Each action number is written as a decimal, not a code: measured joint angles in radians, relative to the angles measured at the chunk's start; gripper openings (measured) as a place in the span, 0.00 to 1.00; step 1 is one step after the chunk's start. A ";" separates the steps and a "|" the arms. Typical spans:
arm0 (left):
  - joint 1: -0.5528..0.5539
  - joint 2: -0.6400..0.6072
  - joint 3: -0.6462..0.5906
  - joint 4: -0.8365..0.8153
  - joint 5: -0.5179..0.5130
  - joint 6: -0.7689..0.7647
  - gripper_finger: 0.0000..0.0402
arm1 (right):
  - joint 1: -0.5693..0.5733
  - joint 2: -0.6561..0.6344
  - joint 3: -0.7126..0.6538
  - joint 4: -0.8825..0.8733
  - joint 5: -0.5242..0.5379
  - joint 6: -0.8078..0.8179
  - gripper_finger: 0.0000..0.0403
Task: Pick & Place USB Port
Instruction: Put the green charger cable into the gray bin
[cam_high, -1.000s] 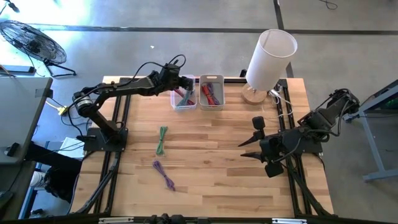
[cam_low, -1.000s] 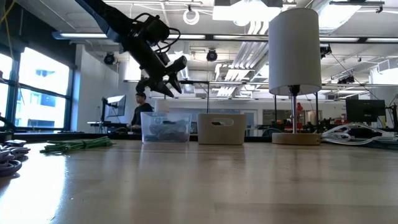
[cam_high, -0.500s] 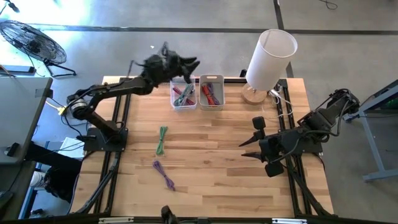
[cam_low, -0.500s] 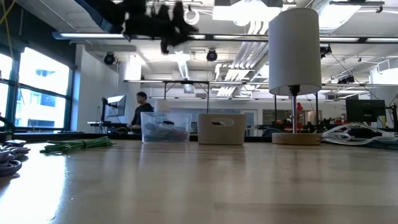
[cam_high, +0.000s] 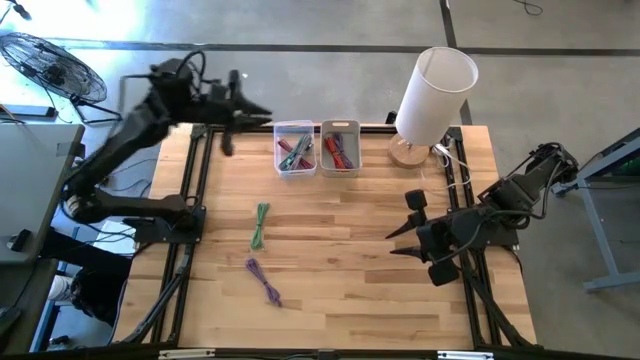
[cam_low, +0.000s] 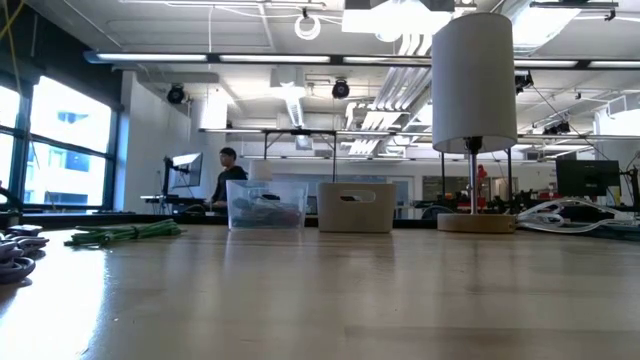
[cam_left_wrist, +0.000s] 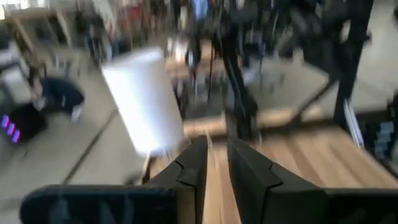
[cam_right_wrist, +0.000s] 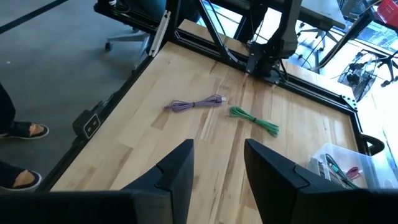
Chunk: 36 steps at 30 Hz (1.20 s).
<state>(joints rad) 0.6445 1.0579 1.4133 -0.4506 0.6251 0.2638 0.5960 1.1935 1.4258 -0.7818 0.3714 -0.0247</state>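
Two coiled USB cables lie flat on the wooden table: a green one (cam_high: 261, 224) (cam_right_wrist: 254, 121) and a purple one (cam_high: 264, 281) (cam_right_wrist: 194, 104). More cables, red among them, sit in a clear bin (cam_high: 295, 148) and a white bin (cam_high: 340, 146) at the far edge. My left gripper (cam_high: 247, 112) (cam_left_wrist: 216, 155) is raised above the table's far left corner, left of the clear bin, empty, with a narrow gap between its fingers. My right gripper (cam_high: 400, 228) (cam_right_wrist: 219, 155) waits open over the table's right side, pointing left. Neither arm shows in the low view.
A tall white lamp (cam_high: 430, 95) (cam_low: 475, 90) stands on its round base at the far right corner, with white cords (cam_high: 455, 165) beside it. A floor fan (cam_high: 55, 65) stands off the far left. A person (cam_low: 225, 175) sits in the room behind.
My left gripper has risen from just above the clear bin and swung back toward the table's far left corner, passing up and out of the low view. The cables and bins have stayed where they were.
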 joint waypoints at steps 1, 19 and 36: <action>-0.010 -0.012 0.040 -0.114 -0.030 0.032 0.14 | -0.001 0.000 0.000 0.000 0.000 -0.001 0.33; -0.355 -0.026 0.072 -1.107 -0.478 -0.387 0.09 | -0.001 0.000 0.000 0.000 0.056 -0.001 0.33; -0.370 -0.026 -0.311 -0.923 -0.347 -0.493 0.35 | -0.012 0.037 0.000 0.005 0.127 0.150 0.33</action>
<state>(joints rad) 0.2741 1.0321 1.1020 -1.3737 0.2780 -0.2288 0.5838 1.2308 1.4258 -0.7773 0.4983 0.1252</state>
